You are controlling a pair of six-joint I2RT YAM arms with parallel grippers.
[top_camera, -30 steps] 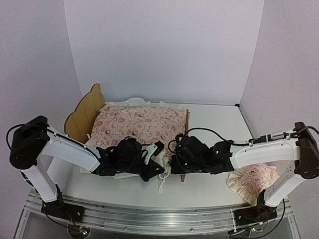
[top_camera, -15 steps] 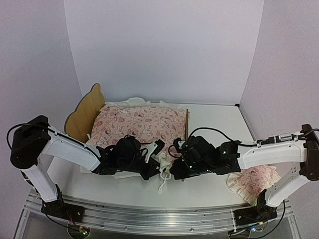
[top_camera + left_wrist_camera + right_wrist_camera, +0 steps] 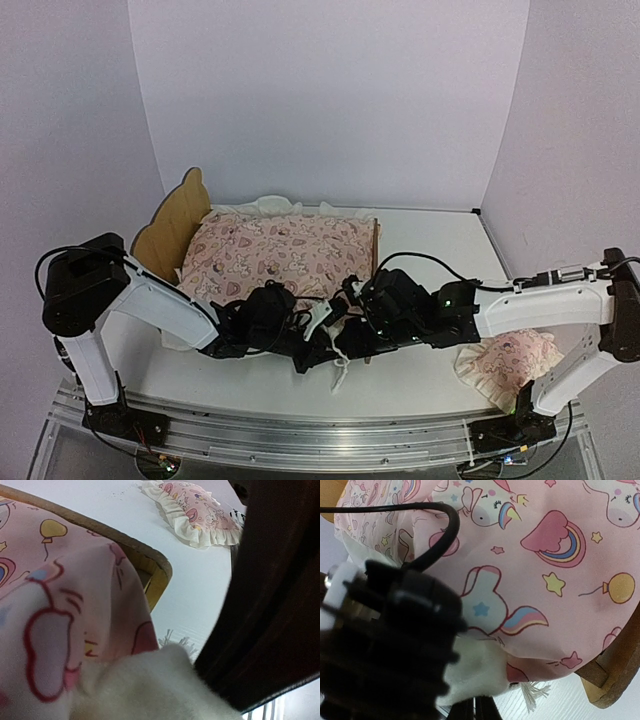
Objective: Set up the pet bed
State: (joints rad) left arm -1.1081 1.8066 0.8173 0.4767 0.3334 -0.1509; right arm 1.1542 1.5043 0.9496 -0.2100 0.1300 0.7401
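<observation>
**Pet bed setup: both grippers bunched up at the foot corner**

The pet bed (image 3: 168,228) sits on the left-back part of the white table (image 3: 440,240). Its bear-ear headboard is at the far left and tilts outward. The pink unicorn-print cover (image 3: 280,250) is spread over pretty much the whole frame, so you only see wood at the headboard and at the foot rail (image 3: 376,240).

The left gripper (image 3: 318,338) is down at the near foot corner with its jaws together, pinching a fluffy white tasselled cord. The right gripper (image 3: 479,707) comes in from the other side and nearly touches the left one. Its fingers are pressed together right by the same cord, but I honestly can't tell if any fabric is caught in them.

Way over on the right, the little ruffled pillow (image 3: 512,360) lies on the table near the right arm, well apart from the bed.
</observation>
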